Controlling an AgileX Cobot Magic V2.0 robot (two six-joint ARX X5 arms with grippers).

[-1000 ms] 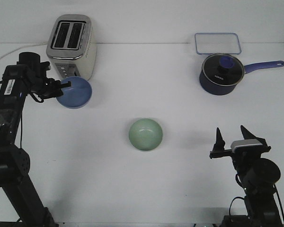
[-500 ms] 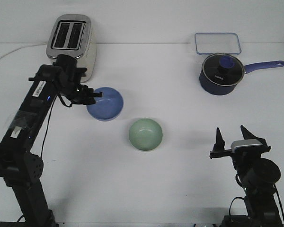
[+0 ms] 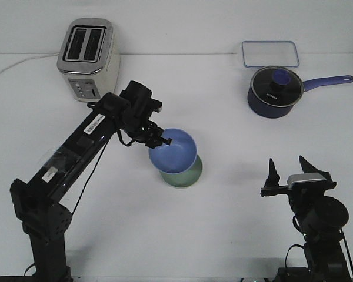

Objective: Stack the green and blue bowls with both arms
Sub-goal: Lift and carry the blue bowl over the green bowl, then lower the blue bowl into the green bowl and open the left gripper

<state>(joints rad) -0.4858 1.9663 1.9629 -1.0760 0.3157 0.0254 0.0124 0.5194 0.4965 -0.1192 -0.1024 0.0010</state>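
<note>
My left gripper (image 3: 162, 141) is shut on the left rim of the blue bowl (image 3: 174, 152) near the table's middle. The blue bowl hangs just above the pale green bowl (image 3: 188, 176) and hides most of it; only the green bowl's lower right rim shows. I cannot tell whether the two bowls touch. My right gripper (image 3: 289, 172) stands open at the front right, fingers pointing up, with nothing between them, well clear of both bowls.
A silver toaster (image 3: 88, 57) stands at the back left. A dark blue saucepan with a glass lid (image 3: 274, 91) and a clear rectangular container (image 3: 270, 54) sit at the back right.
The left arm has carried the blue bowl from beside the toaster rightward and forward until it sits over the green bowl. The right arm has not moved.
</note>
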